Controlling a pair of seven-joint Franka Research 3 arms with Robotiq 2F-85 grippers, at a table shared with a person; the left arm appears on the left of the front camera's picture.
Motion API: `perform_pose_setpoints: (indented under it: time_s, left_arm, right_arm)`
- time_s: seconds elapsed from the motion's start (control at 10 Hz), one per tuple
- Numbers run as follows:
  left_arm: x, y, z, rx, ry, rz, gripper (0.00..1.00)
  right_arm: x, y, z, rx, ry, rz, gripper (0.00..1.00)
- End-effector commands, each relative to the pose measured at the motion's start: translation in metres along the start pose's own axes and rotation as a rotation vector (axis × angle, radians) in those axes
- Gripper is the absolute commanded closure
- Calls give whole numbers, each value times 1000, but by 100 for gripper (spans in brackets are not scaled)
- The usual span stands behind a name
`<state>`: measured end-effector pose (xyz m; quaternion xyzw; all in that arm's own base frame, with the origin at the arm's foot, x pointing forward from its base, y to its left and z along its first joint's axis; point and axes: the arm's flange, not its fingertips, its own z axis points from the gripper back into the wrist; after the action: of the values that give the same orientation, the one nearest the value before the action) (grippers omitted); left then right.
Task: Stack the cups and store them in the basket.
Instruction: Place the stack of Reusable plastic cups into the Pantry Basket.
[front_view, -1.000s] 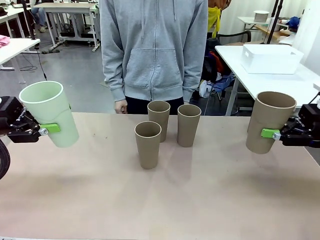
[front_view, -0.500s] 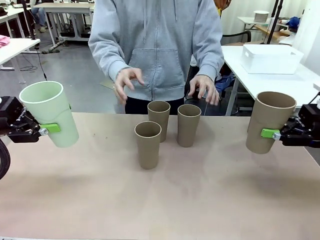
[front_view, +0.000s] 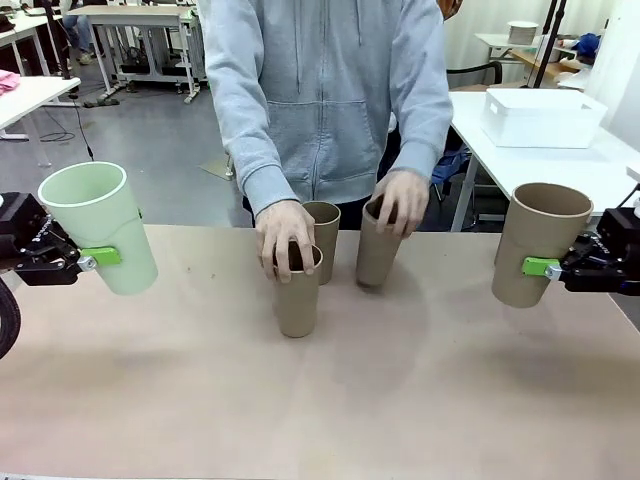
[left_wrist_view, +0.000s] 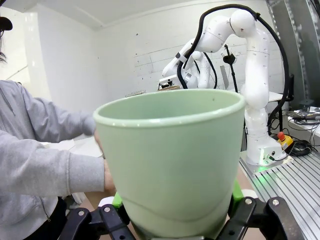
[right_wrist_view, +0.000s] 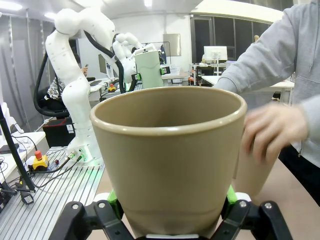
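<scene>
Half a second ago the person's hands hovered above the standing cups; now both have come down onto them. One hand (front_view: 287, 238) covers the mouth of the nearest tan-brown matte tapered cup (front_view: 298, 302). The other hand (front_view: 401, 200) grips the rim of the second tan-brown cup (front_view: 372, 260). The third tan-brown cup (front_view: 326, 228) stands just behind the nearest one, beside the first hand.

Both arms hold as before. The left pincer (front_view: 97, 257) is clamped on the pale mint green matte tapered cup (front_view: 100, 225), which leans and hangs clear of the surface. The right pincer (front_view: 543, 267) is clamped on the fourth tan-brown cup (front_view: 535, 240), which is also held off the surface.

The beige matte worktop (front_view: 320, 400) bears the three standing cups near its far edge. The white rectangular plastic basket (front_view: 540, 118) sits well apart on a white side table (front_view: 600, 165) at the back right. Behind the person in the grey zip hoodie (front_view: 320, 100) lie a grey floor (front_view: 150, 160) and further white tables (front_view: 130, 14).
</scene>
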<state>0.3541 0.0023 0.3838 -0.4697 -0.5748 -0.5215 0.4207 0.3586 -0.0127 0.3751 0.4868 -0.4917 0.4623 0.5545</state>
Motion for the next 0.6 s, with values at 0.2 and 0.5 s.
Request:
perform_pose_setpoints:
  time_s: [0.2,0.5]
  left_arm:
    - [2,0,2,4,-2,-6,15]
    - [2,0,2,4,-2,-6,15]
  right_arm:
    - [1,0,0,0,1,3,15]
    - [1,0,0,0,1,3,15]
